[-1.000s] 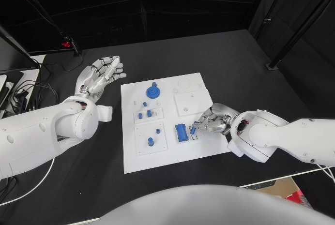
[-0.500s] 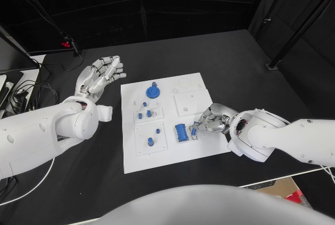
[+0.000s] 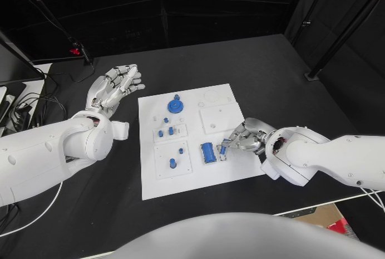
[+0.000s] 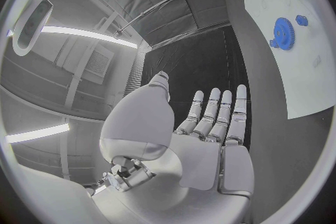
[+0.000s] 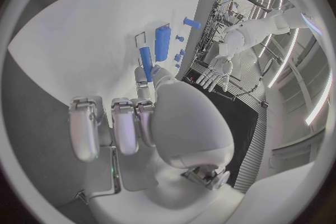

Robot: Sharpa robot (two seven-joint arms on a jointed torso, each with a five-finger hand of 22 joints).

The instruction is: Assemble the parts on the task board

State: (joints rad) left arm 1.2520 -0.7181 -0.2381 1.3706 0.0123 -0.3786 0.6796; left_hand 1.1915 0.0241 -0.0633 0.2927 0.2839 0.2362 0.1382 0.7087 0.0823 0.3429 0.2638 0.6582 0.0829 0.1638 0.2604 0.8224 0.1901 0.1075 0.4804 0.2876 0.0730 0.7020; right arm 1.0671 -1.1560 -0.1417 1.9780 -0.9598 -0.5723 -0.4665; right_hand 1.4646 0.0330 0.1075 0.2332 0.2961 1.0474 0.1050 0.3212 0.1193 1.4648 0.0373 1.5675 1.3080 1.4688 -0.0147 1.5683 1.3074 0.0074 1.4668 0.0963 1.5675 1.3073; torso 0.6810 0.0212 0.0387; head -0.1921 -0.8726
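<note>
Barely shifted from before: right hand (image 3: 245, 138) still pinching slim blue peg (image 5: 145, 63) over task board (image 3: 230, 172); left hand (image 3: 117, 84) spread, idle. Best lowered upright, slowly.

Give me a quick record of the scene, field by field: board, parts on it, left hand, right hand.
board: white task board on the black table
parts: blue gear at the board's far end; small blue pieces mid-board; blue block beside the right hand
left hand: off the board, fingers apart, holds nothing
right hand: over the board's right edge, pinches a slim blue bar
</note>
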